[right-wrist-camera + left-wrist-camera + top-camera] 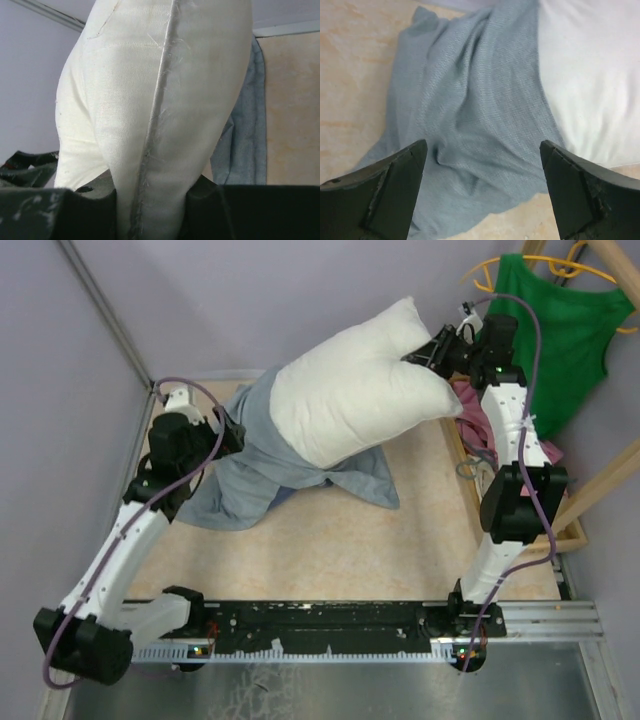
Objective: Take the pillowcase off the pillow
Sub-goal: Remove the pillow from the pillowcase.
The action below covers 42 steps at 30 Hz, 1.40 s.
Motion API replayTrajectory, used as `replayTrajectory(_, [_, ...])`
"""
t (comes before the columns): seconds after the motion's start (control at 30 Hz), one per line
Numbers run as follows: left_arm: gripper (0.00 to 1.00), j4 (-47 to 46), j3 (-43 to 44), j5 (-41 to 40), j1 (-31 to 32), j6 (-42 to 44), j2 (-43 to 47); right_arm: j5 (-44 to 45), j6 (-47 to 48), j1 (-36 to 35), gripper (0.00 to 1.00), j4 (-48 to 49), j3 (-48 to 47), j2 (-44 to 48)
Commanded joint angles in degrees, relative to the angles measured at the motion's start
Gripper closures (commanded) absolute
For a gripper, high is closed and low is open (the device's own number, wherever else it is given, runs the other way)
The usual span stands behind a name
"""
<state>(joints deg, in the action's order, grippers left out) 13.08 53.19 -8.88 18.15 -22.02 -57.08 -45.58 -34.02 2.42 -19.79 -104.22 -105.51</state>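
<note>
Clamping the light, squashy pillow [350, 400] by its far-right seam, the right end effector [440, 348] holds it up over the counter [400, 550], while the left end effector [228, 430] hangs spread above the limp pillowcase [250, 475] bunched at left, likely best pinched at a fold.

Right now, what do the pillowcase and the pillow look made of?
The pillowcase: soft woven cloth, likely cotton or a blend, matte grey-blue; fine ribbed weave and limp folds show. The pillow: off-white woven fabric shell, matte, with a frayed stitched seam; plump, so probably fibre-filled, filling unseen.
</note>
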Motion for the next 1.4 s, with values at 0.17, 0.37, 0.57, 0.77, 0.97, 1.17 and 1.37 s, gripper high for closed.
replayTrajectory(0.17, [0.0, 2.4, 32.8, 21.7, -13.5, 8.5, -32.8, -2.1, 1.3, -1.5, 1.0, 9.0, -0.3, 3.0])
replayTrajectory(0.37, [0.06, 2.9, 45.2, 34.7, -13.5, 9.5, -46.9, -1.7, 2.3, -1.5, 1.0, 8.5, 3.6, 6.6])
replayTrajectory(0.57, [0.26, 2.6, 40.4, 27.1, -13.5, 9.2, -50.9, -2.5, 0.4, -1.5, 1.0, 11.3, 5.1, 7.7])
replayTrajectory(0.77, [0.9, 3.1, 34.8, 19.2, -16.2, 4.9, -51.7, -7.0, -7.1, -1.2, 1.0, 18.9, 5.2, 7.6])
replayTrajectory(0.97, [1.0, 1.5, 26.1, 14.7, -29.0, -9.0, -49.4, -6.2, -33.0, 7.1, 1.0, 48.5, 17.6, 13.3])
replayTrajectory(1.17, [0.96, -1.8, 20.5, 17.7, -35.3, -12.2, -46.1, -3.9, -28.3, 8.4, 1.0, 41.1, 17.9, 14.3])
replayTrajectory(1.37, [0.0, -11.6, 20.1, 23.2, -30.1, -3.2, -37.5, 0.9, -18.4, 6.8, 1.0, 28.2, 14.9, 14.7])
